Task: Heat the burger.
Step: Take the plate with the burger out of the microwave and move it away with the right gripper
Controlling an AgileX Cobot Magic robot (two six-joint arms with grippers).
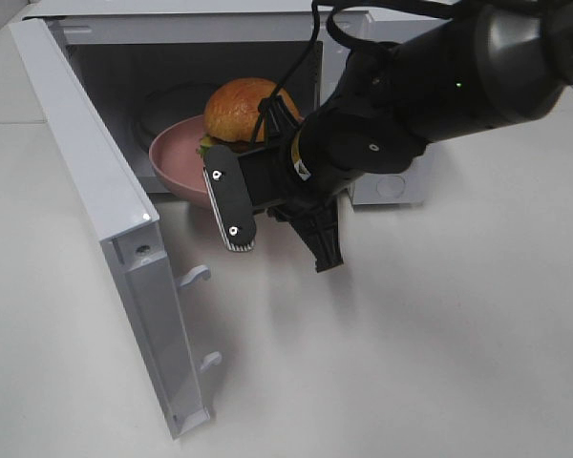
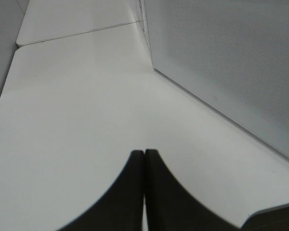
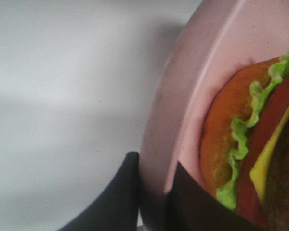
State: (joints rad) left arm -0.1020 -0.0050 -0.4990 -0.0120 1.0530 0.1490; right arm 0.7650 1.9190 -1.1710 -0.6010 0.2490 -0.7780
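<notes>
The right gripper (image 3: 154, 192) pinches the rim of the pink plate (image 1: 172, 157) between nearly closed jaws, holding it at the open microwave (image 1: 382, 186) mouth. The burger (image 1: 244, 113) sits on that plate (lettuce and cheese showing). The left gripper (image 2: 144, 163) is closed, empty, above the table (image 2: 77, 110)

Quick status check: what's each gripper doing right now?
Left gripper: shut, holding nothing, above the table.
Right gripper: shut on the rim of the pink plate that carries the burger.

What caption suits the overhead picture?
Right gripper holds the pink plate with the burger at the open microwave.
</notes>
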